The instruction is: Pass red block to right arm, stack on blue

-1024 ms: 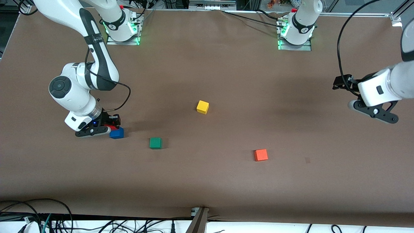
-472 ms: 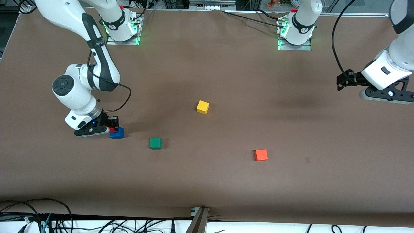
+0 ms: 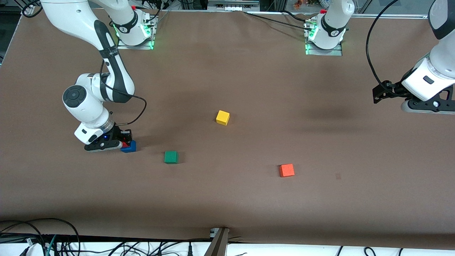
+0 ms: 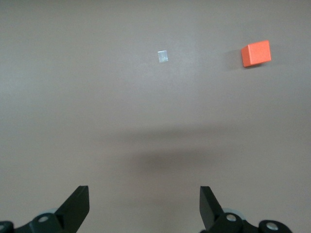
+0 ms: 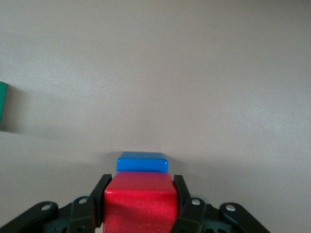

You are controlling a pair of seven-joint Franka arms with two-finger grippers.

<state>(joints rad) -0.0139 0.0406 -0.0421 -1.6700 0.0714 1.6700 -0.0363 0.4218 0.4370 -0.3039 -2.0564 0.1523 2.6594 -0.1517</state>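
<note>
My right gripper (image 3: 123,142) is shut on the red block (image 3: 124,144), low at the right arm's end of the table. The blue block (image 3: 130,147) sits on the table directly under it. In the right wrist view the red block (image 5: 140,201) fills the gap between the fingers (image 5: 103,187), and the blue block's top edge (image 5: 142,162) shows just past it. I cannot tell whether the two blocks touch. My left gripper (image 3: 381,94) is open and empty, up over the left arm's end of the table; its fingers (image 4: 78,196) stand wide apart.
A green cube (image 3: 171,156) lies beside the blue block toward the table's middle, and its edge shows in the right wrist view (image 5: 2,104). A yellow cube (image 3: 223,117) lies mid-table. An orange cube (image 3: 286,170) lies nearer the front camera and shows in the left wrist view (image 4: 256,53).
My right gripper has shifted slightly and come lower over the blue block with the red block. My left gripper has stayed nearly in place over its end of the table.
</note>
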